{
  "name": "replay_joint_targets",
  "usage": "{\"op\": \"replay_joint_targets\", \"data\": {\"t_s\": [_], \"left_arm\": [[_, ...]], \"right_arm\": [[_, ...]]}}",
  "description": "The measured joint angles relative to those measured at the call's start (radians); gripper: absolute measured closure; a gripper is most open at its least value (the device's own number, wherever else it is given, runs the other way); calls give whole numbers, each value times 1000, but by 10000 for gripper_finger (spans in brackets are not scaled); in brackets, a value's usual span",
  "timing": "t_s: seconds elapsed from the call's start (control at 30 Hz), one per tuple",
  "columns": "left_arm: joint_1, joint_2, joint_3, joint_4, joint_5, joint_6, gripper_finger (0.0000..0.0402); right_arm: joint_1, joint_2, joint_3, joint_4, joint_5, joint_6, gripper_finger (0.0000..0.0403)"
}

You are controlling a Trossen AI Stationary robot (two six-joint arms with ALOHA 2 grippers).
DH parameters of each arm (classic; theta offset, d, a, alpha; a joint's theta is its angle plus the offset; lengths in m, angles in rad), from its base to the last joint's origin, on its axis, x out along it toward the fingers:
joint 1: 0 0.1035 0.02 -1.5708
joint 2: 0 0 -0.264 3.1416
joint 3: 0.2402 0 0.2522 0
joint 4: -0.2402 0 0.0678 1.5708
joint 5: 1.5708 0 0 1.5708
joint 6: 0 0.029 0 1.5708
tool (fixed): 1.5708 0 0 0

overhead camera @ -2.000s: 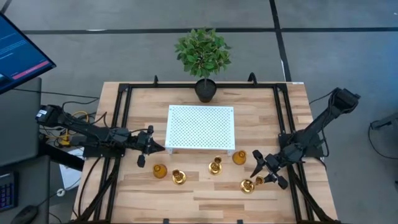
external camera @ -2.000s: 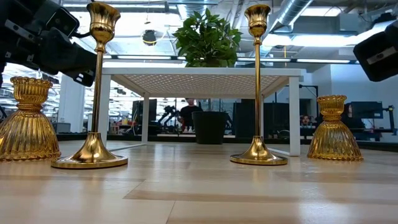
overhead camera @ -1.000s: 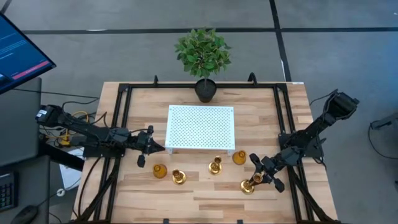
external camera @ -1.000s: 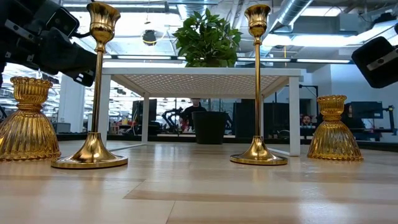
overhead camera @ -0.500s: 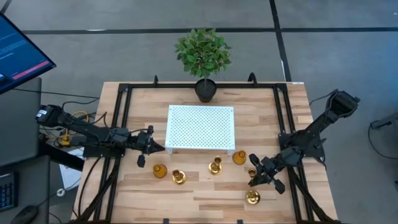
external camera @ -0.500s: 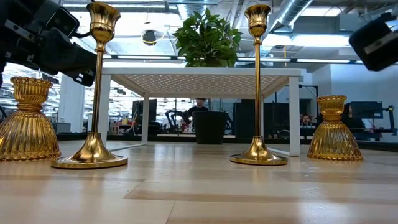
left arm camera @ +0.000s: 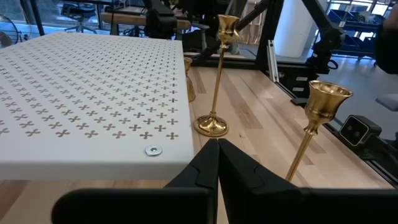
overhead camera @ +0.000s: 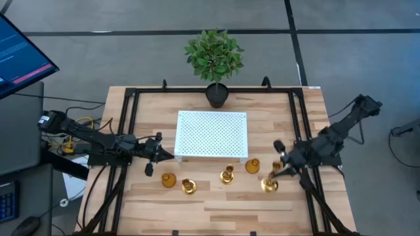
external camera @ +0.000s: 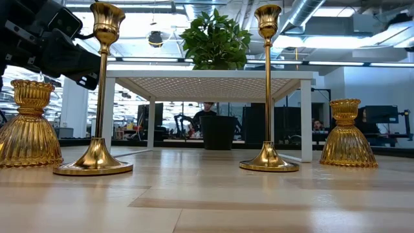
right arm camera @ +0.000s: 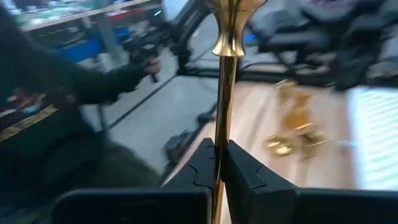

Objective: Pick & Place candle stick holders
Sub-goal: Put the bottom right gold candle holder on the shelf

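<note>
One tall holder (right arm camera: 225,93) pinched at stem by right gripper (overhead camera: 281,169), near table's right front. Judged rigid, slick, top-heavy; low stem grip advised. Left gripper (left arm camera: 217,144) pressed together, idle beside tray (overhead camera: 211,134).

On the desk (overhead camera: 216,203), the tray (overhead camera: 211,134) stands mid-desk with the plant (overhead camera: 214,59) behind it. Before the tray, four candle stick holders run in a row: short holder (overhead camera: 168,180), tall holder (overhead camera: 189,187), second tall holder (overhead camera: 227,175), second short holder (overhead camera: 252,166). A fifth holder (overhead camera: 269,185) is held up rightmost.
</note>
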Motion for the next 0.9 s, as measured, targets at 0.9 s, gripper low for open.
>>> {"op": "replay_joint_targets", "data": {"t_s": [0.9], "left_arm": [[0,0,0,0,0,31,394]], "right_arm": [[-990,348,118,327,-634,-164,402]]}}
